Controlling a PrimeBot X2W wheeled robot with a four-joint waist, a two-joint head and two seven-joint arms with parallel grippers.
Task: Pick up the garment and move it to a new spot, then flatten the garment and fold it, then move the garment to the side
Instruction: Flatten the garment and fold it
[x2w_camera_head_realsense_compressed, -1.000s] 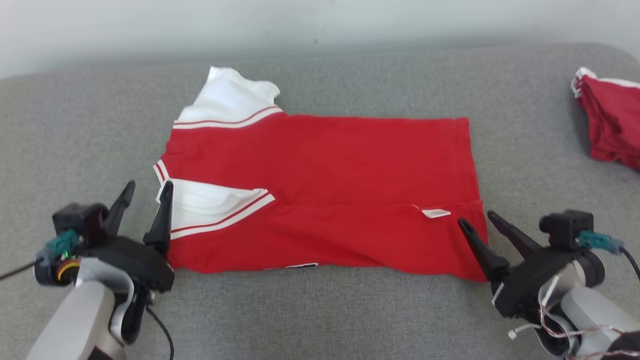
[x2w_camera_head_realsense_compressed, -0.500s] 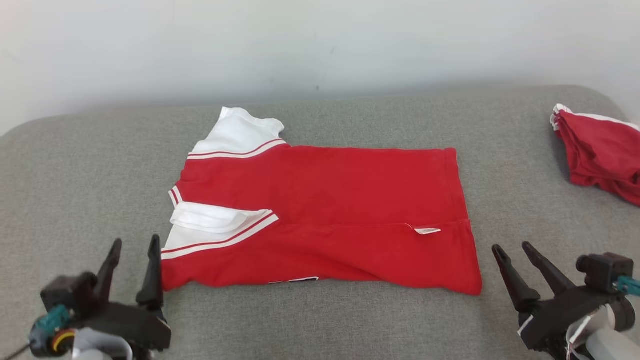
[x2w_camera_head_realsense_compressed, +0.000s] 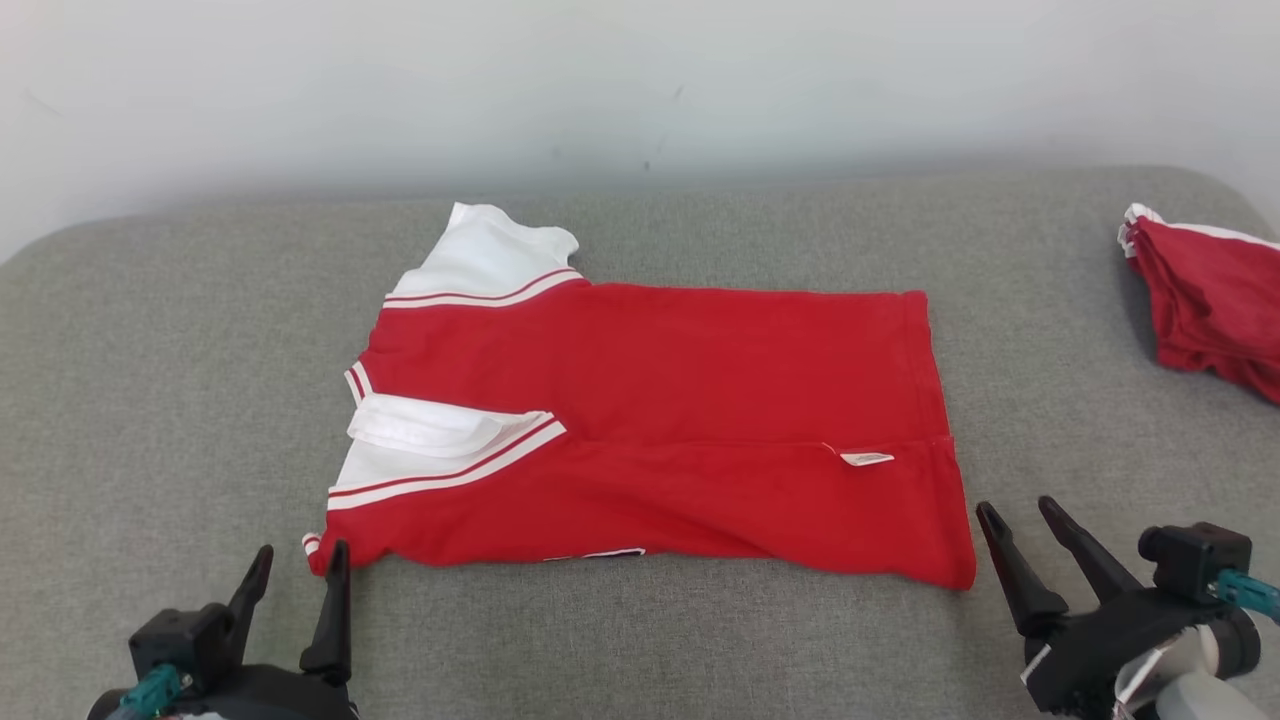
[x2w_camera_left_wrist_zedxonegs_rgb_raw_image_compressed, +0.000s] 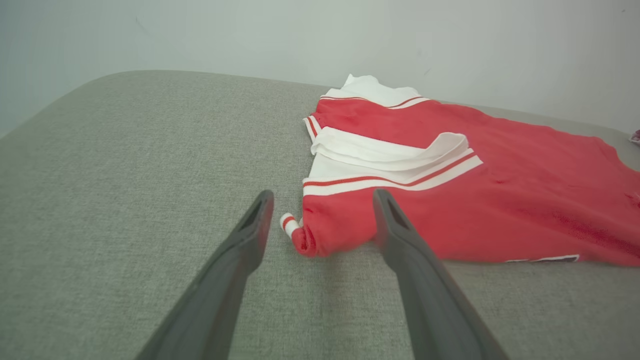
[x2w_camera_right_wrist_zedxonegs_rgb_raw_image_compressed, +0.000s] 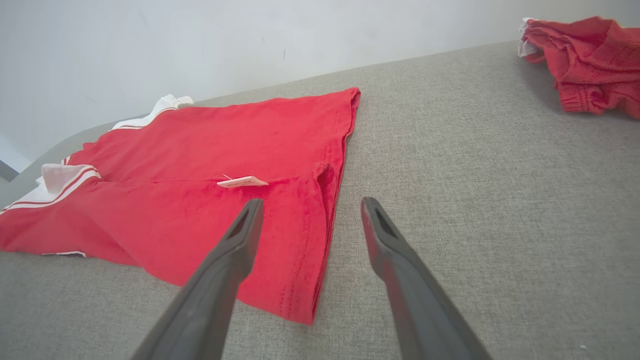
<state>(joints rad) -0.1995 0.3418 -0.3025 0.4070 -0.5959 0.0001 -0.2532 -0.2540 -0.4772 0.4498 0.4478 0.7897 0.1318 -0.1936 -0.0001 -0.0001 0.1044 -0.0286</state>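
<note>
The left gripper (x2w_camera_head_realsense_compressed: 303, 548), its two long dark fingers spread wide and empty, sits low just off the near left corner of the flat red-and-white cloth garment (x2w_camera_head_realsense_compressed: 650, 400), with that corner lying ahead between its fingertips. The right gripper (x2w_camera_head_realsense_compressed: 1015, 505), likewise spread and empty, sits just beside the garment's near right corner, fingers tilted toward the hem.

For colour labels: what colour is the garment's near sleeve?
The sleeve is white with one thin red stripe; clearest in the left wrist view.

L gripper (x2w_camera_head_realsense_compressed: 302, 548) & R gripper (x2w_camera_head_realsense_compressed: 1016, 505) pulled back off garment (x2w_camera_head_realsense_compressed: 650, 400) edges.
</note>
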